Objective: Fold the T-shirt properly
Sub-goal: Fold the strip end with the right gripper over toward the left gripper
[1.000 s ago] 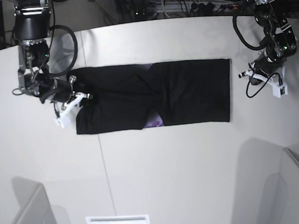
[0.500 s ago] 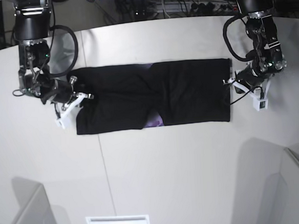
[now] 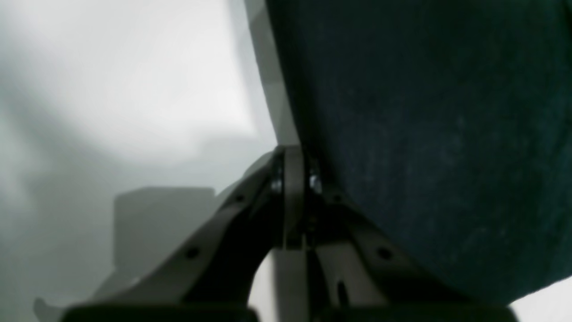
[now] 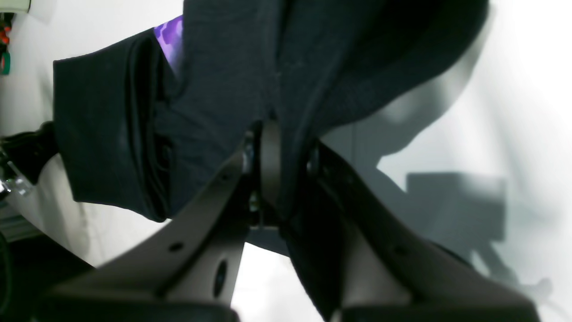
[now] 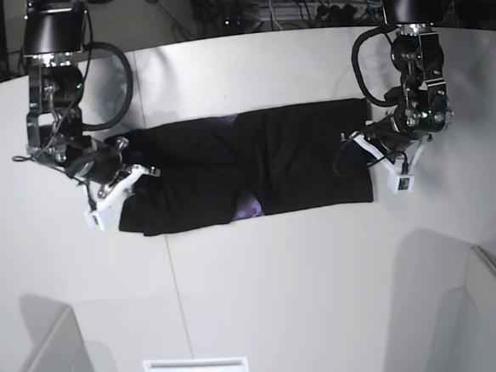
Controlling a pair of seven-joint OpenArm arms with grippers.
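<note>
Shirt (image 5: 255, 164): black, lying as a long band across the middle of the table (image 5: 264, 295), already narrowed lengthwise; a bit of purple print (image 5: 251, 208) peeks out at the near edge. In the right wrist view the purple shows at a fold.
Right gripper (image 5: 120, 180): at the band's end on the base view's left. Right wrist view shows the jaws closed on a pinch of black cloth, a fold of it bunched up around them. That end looks drawn in and rumpled, not flat.
Left gripper (image 5: 373, 147): at the opposite end, low over the shirt's edge. Left wrist view shows the jaws closed together right at the cloth edge; whether any cloth is caught between them I cannot tell, the view is blurred and very close.
Step in hand: judged to be lifting the left end for the crosswise fold.
Next move calls for: a sure grip at the left end, then that end carried over toward the other, edges kept level.
Risk: layers slipping apart, the print-side fold opening.
</note>
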